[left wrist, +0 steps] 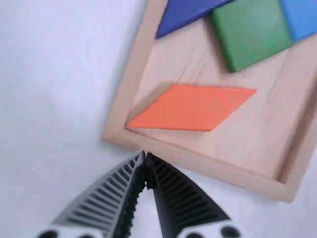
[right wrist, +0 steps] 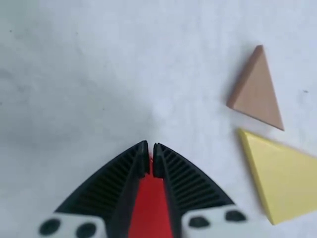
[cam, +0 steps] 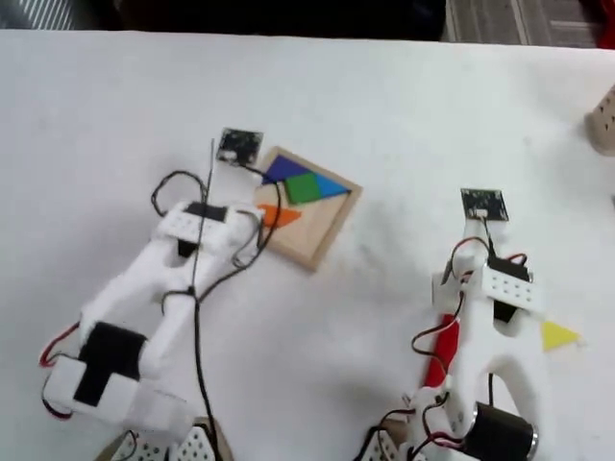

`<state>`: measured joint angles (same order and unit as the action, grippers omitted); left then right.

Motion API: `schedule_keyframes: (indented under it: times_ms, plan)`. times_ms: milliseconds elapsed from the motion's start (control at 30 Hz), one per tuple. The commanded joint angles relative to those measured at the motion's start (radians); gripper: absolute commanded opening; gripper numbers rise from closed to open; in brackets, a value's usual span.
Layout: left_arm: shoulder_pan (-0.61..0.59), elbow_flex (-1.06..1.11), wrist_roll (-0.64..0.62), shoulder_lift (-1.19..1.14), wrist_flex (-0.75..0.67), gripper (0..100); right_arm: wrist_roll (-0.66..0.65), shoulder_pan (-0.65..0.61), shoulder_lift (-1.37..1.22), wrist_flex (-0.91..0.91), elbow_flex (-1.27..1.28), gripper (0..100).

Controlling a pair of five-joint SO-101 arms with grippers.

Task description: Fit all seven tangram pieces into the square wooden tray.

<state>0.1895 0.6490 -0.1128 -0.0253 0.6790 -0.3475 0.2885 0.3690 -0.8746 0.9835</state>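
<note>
The square wooden tray (cam: 314,254) holds a dark blue piece (cam: 282,170), a green square (cam: 303,187), a light blue piece (cam: 332,183) and an orange parallelogram (cam: 277,215). In the left wrist view my left gripper (left wrist: 145,159) is shut, empty, and hovers just outside the tray's rim (left wrist: 198,163), near the orange parallelogram (left wrist: 190,108). My right gripper (right wrist: 150,149) is shut, and a red piece (right wrist: 148,208) shows through the slit under its fingers. Beside it lie a tan triangle (right wrist: 256,91) and a yellow triangle (right wrist: 282,176). From above, the red piece (cam: 444,344) lies left of the right arm (cam: 504,288) and the yellow triangle (cam: 557,334) lies right of it.
The white table (cam: 384,106) is bare at the back and in the middle. A pale perforated object (cam: 603,120) stands at the right edge. Loose cables hang around both arms.
</note>
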Motion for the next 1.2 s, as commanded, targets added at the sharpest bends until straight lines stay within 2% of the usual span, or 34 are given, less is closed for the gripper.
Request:
schedule_keyframes:
  times_ms: [0, 167, 267, 467, 567, 667, 1000, 1167]
  plan:
    - [0.096, 0.017, -0.014, 0.174, -0.038, 2, -0.014, -0.012, 0.022, 0.016, -0.008, 1.8]
    - [0.213, 0.078, -0.015, 0.157, -0.193, 2, -0.014, -0.012, 0.022, 0.016, -0.008, 1.8]
    - [0.271, 0.054, -0.015, 0.070, -0.233, 2, -0.014, -0.012, 0.022, 0.016, -0.008, 1.8]
    - [0.285, -0.064, -0.015, -0.114, -0.210, 2, -0.015, -0.012, 0.022, 0.018, -0.008, 1.8]
    - [0.294, -0.083, -0.015, -0.108, -0.144, 2, -0.035, -0.012, 0.022, 0.018, -0.008, 1.8]
    - [0.354, -0.068, -0.015, -0.094, -0.109, 2, -0.043, -0.012, 0.022, 0.028, -0.008, 1.8]
    - [0.552, 0.009, -0.141, -0.030, -0.112, 2, -0.046, -0.012, 0.022, 0.030, -0.008, 1.8]
    - [0.585, -0.002, -0.169, -0.018, -0.123, 2, -0.046, -0.012, 0.022, 0.030, -0.008, 1.8]
